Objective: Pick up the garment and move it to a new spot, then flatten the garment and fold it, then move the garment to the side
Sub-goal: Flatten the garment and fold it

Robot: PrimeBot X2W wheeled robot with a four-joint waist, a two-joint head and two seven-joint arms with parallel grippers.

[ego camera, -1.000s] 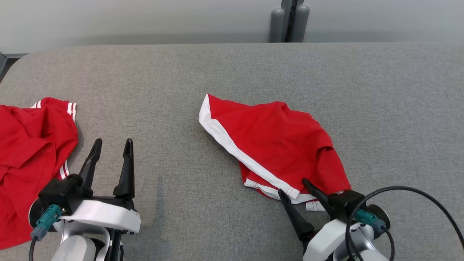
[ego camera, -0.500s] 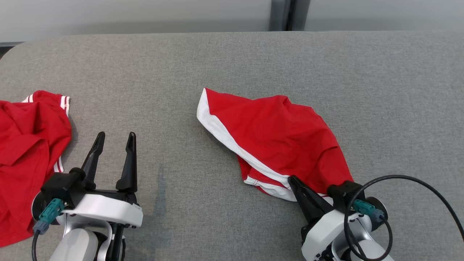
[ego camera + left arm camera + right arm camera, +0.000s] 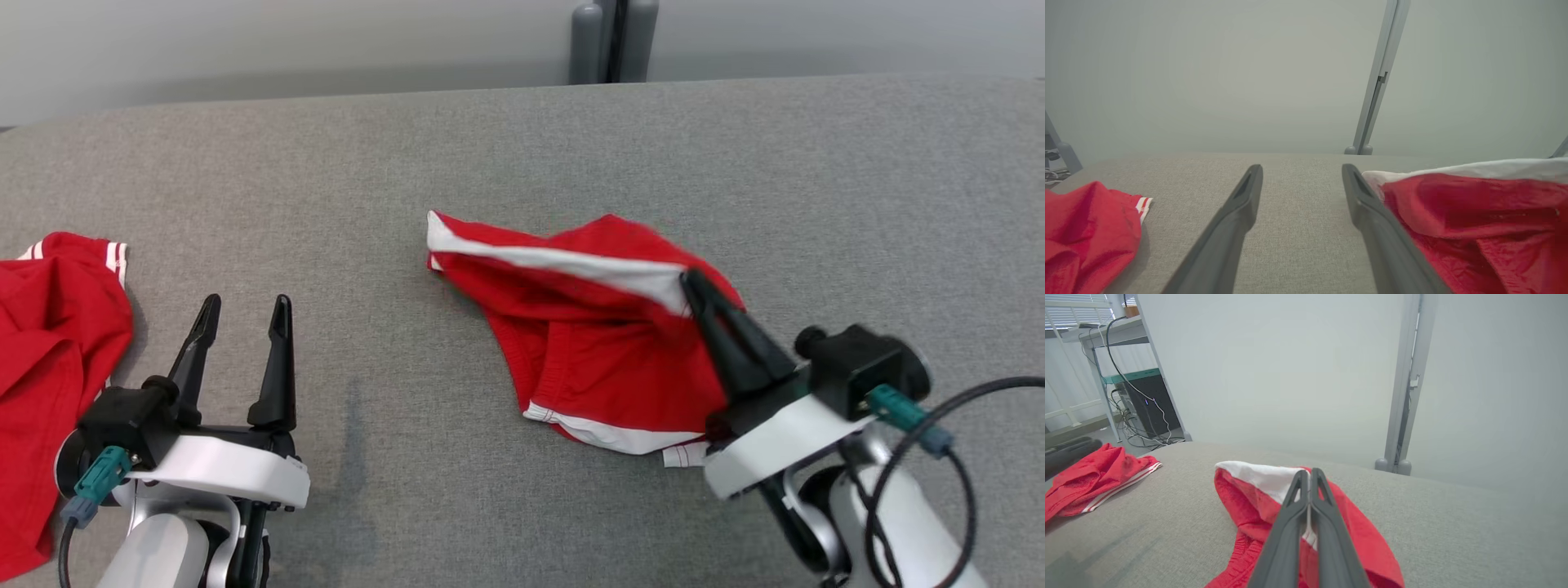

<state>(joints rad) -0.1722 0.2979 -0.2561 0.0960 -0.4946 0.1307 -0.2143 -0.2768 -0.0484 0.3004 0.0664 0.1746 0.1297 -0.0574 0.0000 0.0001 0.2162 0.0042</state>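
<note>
The garment (image 3: 584, 343) is red with a white band and white hem, lying crumpled at the middle of the grey padded table (image 3: 490, 155). My right gripper (image 3: 692, 284) is shut on its white-banded edge and holds that edge lifted off the table; the rest trails down to the surface. In the right wrist view the shut fingers (image 3: 1306, 494) pinch red and white cloth (image 3: 1257, 486). My left gripper (image 3: 242, 311) stands open over bare table at the lower left, holding nothing. In the left wrist view its fingers (image 3: 1245, 196) are spread, the garment (image 3: 1474, 220) to their right.
A second red garment with white stripes (image 3: 49, 343) lies at the table's left edge, close to my left gripper. A grey post (image 3: 612, 41) stands behind the table's far edge. Cabling and a rack (image 3: 1139, 404) stand beyond the table's end.
My right gripper has closed on the garment's near edge and lifted it up and away from me, folding the white band over. The left gripper has stayed open. The camera shifted.
</note>
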